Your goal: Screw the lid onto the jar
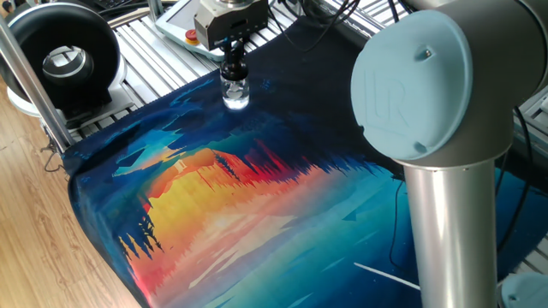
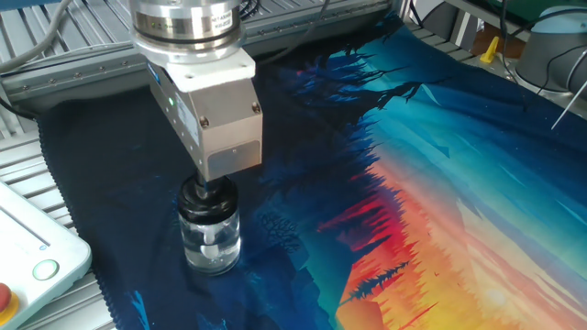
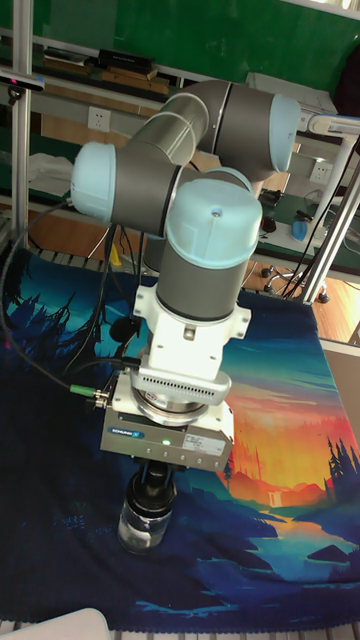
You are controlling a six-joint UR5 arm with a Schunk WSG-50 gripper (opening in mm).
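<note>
I have the gripper (image 2: 204, 190) straight above the jar (image 2: 212, 240), its fingers closed on the lid (image 2: 204, 197), which sits on the jar's neck. The jar stands upright on the printed mat (image 2: 440, 183), in the dark corner at about 11 o'clock in the one fixed view, where the jar (image 1: 235, 92) shows as a small glint under the gripper (image 1: 233, 60). In the tall fixed view the lid (image 3: 155, 484) and jar (image 3: 146, 525) are in line beneath the wrist.

I judge this to be the screwing step itself: the lid is on the mouth and clamped, so what is left is rotation. I cannot tell how far the thread is engaged; the dark band at the neck hides it. The next move calls for turning the wrist about the vertical with light downward pressure, keeping the axis true, since nothing holds the jar and it may spin or skid on the cloth.

Around it: the white pendant (image 2: 27, 252) with its red button (image 1: 192, 36) lies at about 8 o'clock from the jar in the other fixed view, near but not touching. The black ring-shaped device (image 1: 60, 60) sits well apart at 9 o'clock in the one fixed view. Nothing obstructs the wrist's turn, though the arm's cable (image 3: 30, 360) loops nearby.
</note>
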